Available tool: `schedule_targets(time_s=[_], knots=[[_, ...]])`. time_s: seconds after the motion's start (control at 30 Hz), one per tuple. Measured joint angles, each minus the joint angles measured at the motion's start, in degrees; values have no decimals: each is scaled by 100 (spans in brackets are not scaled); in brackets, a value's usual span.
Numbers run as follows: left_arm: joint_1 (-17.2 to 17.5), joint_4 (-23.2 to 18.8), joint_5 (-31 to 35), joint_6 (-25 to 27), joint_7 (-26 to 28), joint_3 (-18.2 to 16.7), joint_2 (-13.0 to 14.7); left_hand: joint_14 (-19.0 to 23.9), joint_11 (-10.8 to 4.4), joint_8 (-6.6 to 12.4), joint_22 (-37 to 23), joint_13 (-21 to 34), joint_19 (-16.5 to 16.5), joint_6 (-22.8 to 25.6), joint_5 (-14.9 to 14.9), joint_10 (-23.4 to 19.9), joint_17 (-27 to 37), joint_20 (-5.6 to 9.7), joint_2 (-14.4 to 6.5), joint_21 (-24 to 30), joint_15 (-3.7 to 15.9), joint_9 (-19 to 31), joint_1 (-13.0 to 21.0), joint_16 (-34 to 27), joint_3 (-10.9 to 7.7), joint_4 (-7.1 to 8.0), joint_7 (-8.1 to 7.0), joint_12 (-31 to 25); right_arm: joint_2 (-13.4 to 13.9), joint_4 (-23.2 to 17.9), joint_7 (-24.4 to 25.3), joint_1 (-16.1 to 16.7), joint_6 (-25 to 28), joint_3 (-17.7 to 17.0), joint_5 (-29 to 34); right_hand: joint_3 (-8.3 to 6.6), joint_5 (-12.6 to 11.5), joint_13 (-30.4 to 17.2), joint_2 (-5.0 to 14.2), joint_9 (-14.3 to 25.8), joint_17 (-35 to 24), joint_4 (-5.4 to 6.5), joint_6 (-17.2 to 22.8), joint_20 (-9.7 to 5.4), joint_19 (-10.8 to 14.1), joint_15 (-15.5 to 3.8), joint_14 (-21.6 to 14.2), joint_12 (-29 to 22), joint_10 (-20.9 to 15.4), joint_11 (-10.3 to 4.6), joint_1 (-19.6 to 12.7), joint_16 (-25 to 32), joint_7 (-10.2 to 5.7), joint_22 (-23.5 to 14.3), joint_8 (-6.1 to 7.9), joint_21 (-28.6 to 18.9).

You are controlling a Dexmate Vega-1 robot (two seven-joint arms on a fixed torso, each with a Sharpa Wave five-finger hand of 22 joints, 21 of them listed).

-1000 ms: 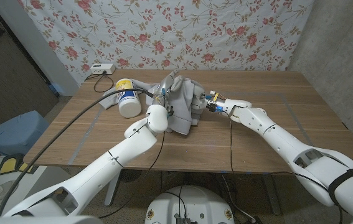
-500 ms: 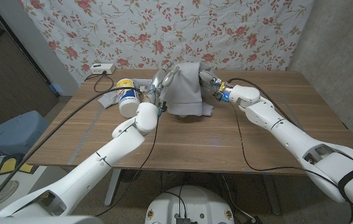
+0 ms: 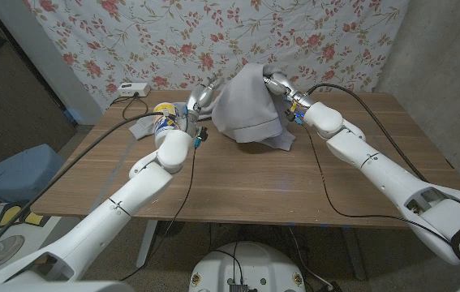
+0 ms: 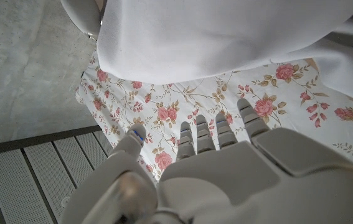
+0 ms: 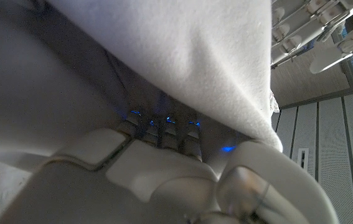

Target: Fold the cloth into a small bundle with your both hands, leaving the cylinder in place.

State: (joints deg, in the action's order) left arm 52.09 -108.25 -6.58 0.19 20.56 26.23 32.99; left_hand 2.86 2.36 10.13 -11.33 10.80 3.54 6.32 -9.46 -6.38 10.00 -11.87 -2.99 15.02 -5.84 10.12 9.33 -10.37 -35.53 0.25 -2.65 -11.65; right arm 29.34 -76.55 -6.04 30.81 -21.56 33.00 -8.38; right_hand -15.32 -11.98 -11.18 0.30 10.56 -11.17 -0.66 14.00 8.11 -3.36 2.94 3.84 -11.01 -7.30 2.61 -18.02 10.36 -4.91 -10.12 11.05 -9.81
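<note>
The grey cloth (image 3: 250, 109) hangs above the far middle of the table, its lower edge near the wood. My right hand (image 3: 278, 83) grips its top right; in the right wrist view the cloth (image 5: 182, 50) drapes over my right hand (image 5: 157, 162) and its curled fingers. My left hand (image 3: 201, 96) is raised beside the cloth's left edge. In the left wrist view my left hand (image 4: 226, 162) has its fingers spread and holds nothing, with the cloth (image 4: 226, 31) beyond them. The white cylinder (image 3: 163, 116), yellow-topped, stands behind my left forearm, partly hidden.
A grey strip of fabric (image 3: 142, 128) lies on the table (image 3: 294, 186) by the cylinder. A white box (image 3: 129, 89) with a cable sits at the far left corner. Black cables trail along both arms. A blue bin (image 3: 15, 170) stands on the floor left.
Both hands have risen and moved toward the far side. The cloth has come up off the table with my right hand. My left hand has moved off the cloth to its left edge.
</note>
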Motion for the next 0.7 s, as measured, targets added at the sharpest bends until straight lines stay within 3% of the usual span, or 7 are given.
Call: schedule_targets(time_s=[0.03,0.13,0.2,0.37,0.43,0.6,0.7], knots=[[41,65,-133,-117,-75,-108,31,-12,0,0,0,0,0,0,0,0,0,0,26,0,-12,0,-26,0,1,-1,0,0,14,-27,393,18,-129,-25,273,7,-20,0,-8,0,0,-8,36,64,-127,0,-1,0,-19,-19,8,0,-36,-1,0,7],[71,114,-303,-246,-163,-207,68,-31,15,0,0,0,-13,0,0,16,0,-13,26,0,-31,0,-26,0,1,-1,0,0,76,-143,744,71,-173,-100,541,46,-58,0,-126,0,2,-117,-23,319,-453,36,96,0,18,-72,-16,24,-189,-2,-1,7],[87,142,-416,-329,-233,-272,103,-44,31,0,0,0,-30,-15,0,31,0,-30,26,0,-44,0,-26,0,3,1,-14,22,187,-327,913,122,-111,-165,732,110,-129,-7,-298,0,2,-238,-396,363,-513,91,134,20,223,-46,-49,94,-238,-3,-59,-65],[97,166,-584,-442,-347,-326,139,-63,23,0,0,16,-71,-44,0,85,0,-30,56,-45,-63,0,-56,0,48,-1,-1,22,588,-883,940,148,65,-223,870,191,-221,-41,-428,25,-36,-391,-800,380,212,136,-394,-101,190,35,-114,336,-76,-52,-27,-376],[100,228,-644,-480,-406,-406,209,-92,22,0,0,29,-71,-44,0,85,0,-30,56,-44,-92,0,-56,0,48,-1,0,22,804,-1198,693,106,602,-216,1164,189,-241,-58,-419,27,-45,-428,-822,387,537,86,-594,-136,74,6,-127,402,-1,-70,-13,-465],[61,294,-734,-547,-535,-457,289,-104,50,0,1,30,-113,-64,0,112,0,-31,79,-44,-104,15,-79,0,65,-18,20,22,1340,-2121,132,-195,1322,-21,1431,237,-267,-97,-329,26,-45,-540,-78,390,1280,-94,-1351,-346,-659,71,-320,617,217,-53,227,-597],[14,344,-762,-587,-616,-480,333,-114,52,0,1,29,-112,-63,0,114,-1,-30,79,-44,-114,17,-79,0,72,-25,20,22,1576,-2635,-334,-491,1847,217,1650,279,-267,-97,-346,49,-45,-557,131,399,1515,-116,-1581,-385,-874,119,-335,656,305,-53,259,-631]])
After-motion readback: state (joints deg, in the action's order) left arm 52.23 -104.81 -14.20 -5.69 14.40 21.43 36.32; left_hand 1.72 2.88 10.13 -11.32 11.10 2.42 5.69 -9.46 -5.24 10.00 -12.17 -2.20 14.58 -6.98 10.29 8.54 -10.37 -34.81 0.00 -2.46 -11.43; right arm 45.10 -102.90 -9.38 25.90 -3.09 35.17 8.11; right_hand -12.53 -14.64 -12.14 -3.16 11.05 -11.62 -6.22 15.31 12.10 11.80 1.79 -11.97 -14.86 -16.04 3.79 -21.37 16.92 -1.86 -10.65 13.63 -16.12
